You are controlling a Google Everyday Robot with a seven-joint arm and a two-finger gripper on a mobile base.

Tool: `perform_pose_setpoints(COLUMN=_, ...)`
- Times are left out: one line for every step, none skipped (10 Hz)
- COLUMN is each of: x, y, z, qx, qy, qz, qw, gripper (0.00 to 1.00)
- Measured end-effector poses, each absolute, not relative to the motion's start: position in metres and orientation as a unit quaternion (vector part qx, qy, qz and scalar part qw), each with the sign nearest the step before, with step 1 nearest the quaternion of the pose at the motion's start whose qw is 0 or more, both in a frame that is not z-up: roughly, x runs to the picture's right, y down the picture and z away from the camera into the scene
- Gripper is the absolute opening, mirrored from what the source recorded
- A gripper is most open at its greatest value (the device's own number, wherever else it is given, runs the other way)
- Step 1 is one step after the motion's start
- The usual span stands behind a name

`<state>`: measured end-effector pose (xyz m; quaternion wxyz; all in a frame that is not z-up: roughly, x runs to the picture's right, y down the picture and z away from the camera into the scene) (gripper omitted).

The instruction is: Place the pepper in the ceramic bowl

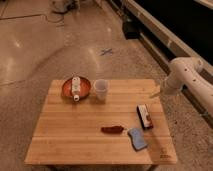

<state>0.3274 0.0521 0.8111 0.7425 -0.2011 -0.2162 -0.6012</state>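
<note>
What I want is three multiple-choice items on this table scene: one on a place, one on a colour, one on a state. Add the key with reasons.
1. Where does the pepper lie?
A. in the ceramic bowl
B. on the table, left of the blue block
C. in the white cup

2. What colour is the ceramic bowl?
A. green
B. orange-brown
C. black

3. How does the gripper stand to the pepper?
A. clamped on it
B. pressing it into the white cup
C. apart from it, by the table's right edge

Key: 1 B, the pepper rests on bare wood beside the blue block. 2 B, its glaze is orange-brown. 3 C, the gripper hangs at the right edge while the pepper lies untouched nearer the front.
</note>
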Motion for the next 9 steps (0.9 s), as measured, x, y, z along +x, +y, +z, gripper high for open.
perform_pose_setpoints(x=0.326, y=0.053, z=0.811, qx=-0.201, qy=-0.218, qz=-0.604, qw=0.740, gripper=0.80)
perform_pose_setpoints(x=0.321, y=0.054, z=0.810, qx=-0.198, qy=-0.221, qz=-0.612, qw=0.733, gripper=0.80)
perform_pose_setpoints(x=0.305, y=0.058, z=0.809, qx=-0.191, qy=-0.230, qz=-0.634, qw=0.713, gripper=0.80)
perform_pose_setpoints(x=0.281, y=0.063, z=0.808, qx=-0.183, qy=-0.242, qz=-0.662, qw=0.686, gripper=0.80)
perform_pose_setpoints(x=0.251, y=0.072, z=0.806, qx=-0.172, qy=-0.256, qz=-0.696, qw=0.649, gripper=0.80)
perform_pose_setpoints(x=0.231, y=0.079, z=0.805, qx=-0.166, qy=-0.266, qz=-0.717, qw=0.622, gripper=0.80)
perform_pose_setpoints(x=0.195, y=0.093, z=0.804, qx=-0.155, qy=-0.285, qz=-0.752, qw=0.574, gripper=0.80)
perform_pose_setpoints(x=0.173, y=0.105, z=0.804, qx=-0.149, qy=-0.298, qz=-0.772, qw=0.542, gripper=0.80)
perform_pose_setpoints(x=0.158, y=0.114, z=0.804, qx=-0.146, qy=-0.307, qz=-0.785, qw=0.518, gripper=0.80)
